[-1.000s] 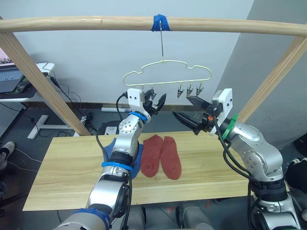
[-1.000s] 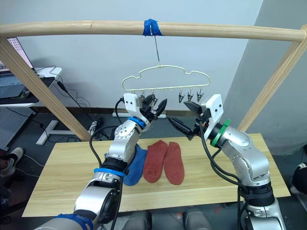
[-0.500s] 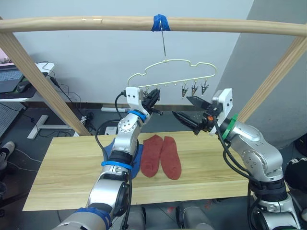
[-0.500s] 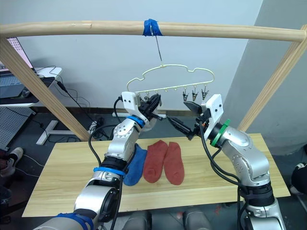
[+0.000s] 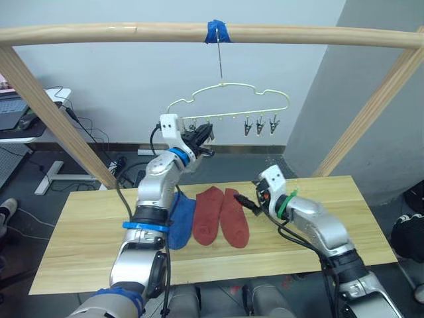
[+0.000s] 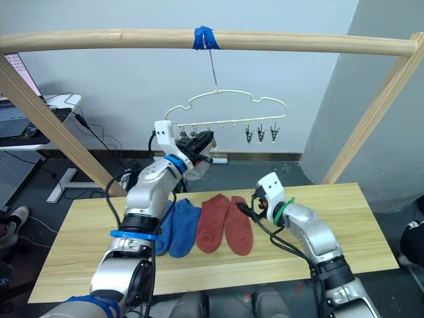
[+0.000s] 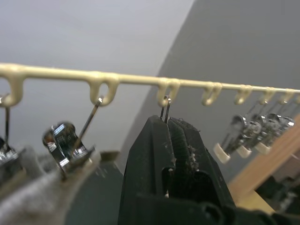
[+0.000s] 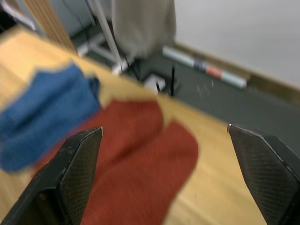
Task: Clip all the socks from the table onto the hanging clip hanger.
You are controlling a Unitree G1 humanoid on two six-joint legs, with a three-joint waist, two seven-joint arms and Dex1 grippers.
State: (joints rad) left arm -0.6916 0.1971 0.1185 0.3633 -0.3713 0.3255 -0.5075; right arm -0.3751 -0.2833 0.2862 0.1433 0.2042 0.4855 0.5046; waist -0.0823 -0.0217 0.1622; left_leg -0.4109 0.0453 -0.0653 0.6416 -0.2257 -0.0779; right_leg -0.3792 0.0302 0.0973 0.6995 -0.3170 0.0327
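Pinching a metal clip [image 7: 165, 107] shut-fingered, left gripper [image 7: 169, 136]; right gripper [image 8: 164, 154] gapes over knit red socks [image 8: 140, 168].

**Left end effector at the clips**

We see our left end effector [image 6: 202, 142] raised against the clip hanger [image 6: 225, 110]. Our right end effector [image 6: 244, 207] sits low beside the red socks [image 6: 225, 223]; blue socks [image 6: 175, 227] lie on the counter [image 6: 371, 228].
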